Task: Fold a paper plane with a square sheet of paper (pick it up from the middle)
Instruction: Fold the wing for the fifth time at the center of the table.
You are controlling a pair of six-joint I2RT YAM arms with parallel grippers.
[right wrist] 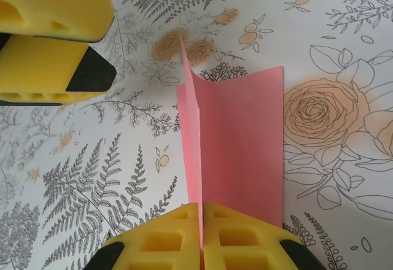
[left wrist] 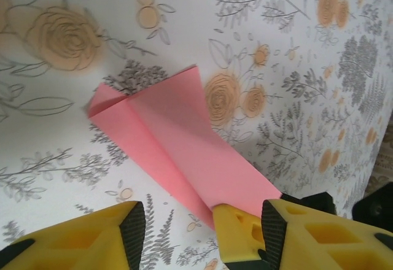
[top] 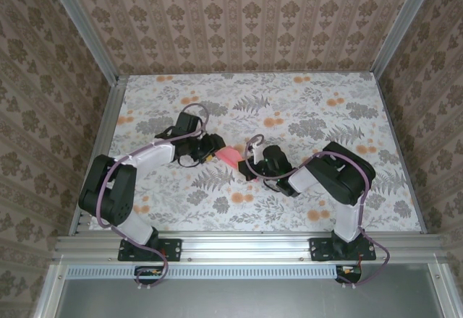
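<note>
brown damask-striped wallpaper walls (top: 246, 14) enclose three sides, framed by aluminium posts (top: 79, 22). the table (top: 391, 188) wears a white cloth printed with grey ferns and orange flowers, evenly lit.

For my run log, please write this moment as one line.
right gripper: shut on pink paper | left gripper: open, beside it | fold: partly creased, unfinished

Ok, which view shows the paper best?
Right wrist: the paper runs up mid-frame, its raised crease pinched in the shut right gripper. Left wrist shows its folded outline at a slant. Top external gives it as a small pink patch.
</note>
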